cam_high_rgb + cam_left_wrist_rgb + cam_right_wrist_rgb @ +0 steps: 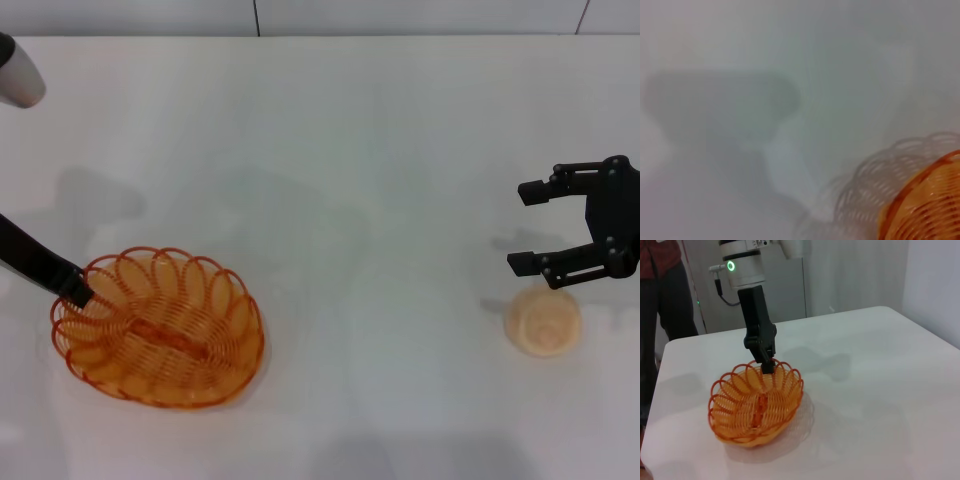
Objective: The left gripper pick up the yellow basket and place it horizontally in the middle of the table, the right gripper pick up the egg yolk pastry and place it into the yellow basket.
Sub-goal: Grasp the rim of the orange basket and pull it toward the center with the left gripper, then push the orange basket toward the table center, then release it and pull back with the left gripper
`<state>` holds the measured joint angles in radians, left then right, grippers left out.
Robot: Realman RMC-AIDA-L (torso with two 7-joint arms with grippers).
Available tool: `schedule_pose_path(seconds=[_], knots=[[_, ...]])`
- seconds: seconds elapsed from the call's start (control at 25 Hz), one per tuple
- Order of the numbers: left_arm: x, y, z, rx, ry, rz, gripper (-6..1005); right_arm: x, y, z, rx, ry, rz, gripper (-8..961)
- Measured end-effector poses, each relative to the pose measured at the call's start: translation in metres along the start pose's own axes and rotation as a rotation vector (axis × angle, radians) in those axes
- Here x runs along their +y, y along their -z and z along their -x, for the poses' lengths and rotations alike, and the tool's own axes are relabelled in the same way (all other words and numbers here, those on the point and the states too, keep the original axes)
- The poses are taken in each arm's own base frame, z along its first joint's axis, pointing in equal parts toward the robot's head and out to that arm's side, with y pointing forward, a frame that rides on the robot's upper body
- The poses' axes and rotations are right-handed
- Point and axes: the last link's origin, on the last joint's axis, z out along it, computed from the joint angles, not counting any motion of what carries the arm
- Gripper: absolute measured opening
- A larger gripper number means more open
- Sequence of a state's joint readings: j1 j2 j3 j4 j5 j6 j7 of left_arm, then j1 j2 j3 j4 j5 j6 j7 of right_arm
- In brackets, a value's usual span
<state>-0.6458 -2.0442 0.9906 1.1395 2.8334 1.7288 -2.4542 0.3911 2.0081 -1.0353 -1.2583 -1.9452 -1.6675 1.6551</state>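
Observation:
The yellow basket (pixel 158 328) rests at the table's (pixel 360 150) near left. My left gripper (pixel 78 291) is shut on the basket's left rim, its black arm reaching in from the left edge. The right wrist view shows that claw (pixel 766 364) pinching the far rim of the basket (pixel 756 402). The left wrist view shows only a blurred part of the basket (pixel 925 210). The egg yolk pastry (pixel 543 320) lies at the near right. My right gripper (pixel 517 227) is open and empty, just behind the pastry, jaws pointing left.
The table's far edge meets a wall at the back (pixel 300 36). In the right wrist view a person (pixel 660 285) stands beyond the table's far corner, next to the left arm's white segment (pixel 742 265).

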Motion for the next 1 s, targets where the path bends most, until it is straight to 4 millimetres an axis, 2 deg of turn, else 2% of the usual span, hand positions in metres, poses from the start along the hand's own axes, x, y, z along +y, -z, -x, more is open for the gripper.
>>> schedule_pose_path(seconds=[0.24, 0.56, 1.0], knots=[[-0.004, 0.007, -0.004, 0.052, 0.022, -0.004, 92, 0.0, 0.0, 0.0, -0.001, -0.002, 0.0, 839], [0.003, 0.012, -0.016, 0.136, 0.072, 0.061, 81, 0.0, 0.001, -0.002, -0.004, -0.01, -0.006, 838], [0.015, 0.01, -0.039, 0.253, 0.317, 0.221, 72, -0.005, 0.008, -0.003, -0.028, -0.007, -0.044, 838]])
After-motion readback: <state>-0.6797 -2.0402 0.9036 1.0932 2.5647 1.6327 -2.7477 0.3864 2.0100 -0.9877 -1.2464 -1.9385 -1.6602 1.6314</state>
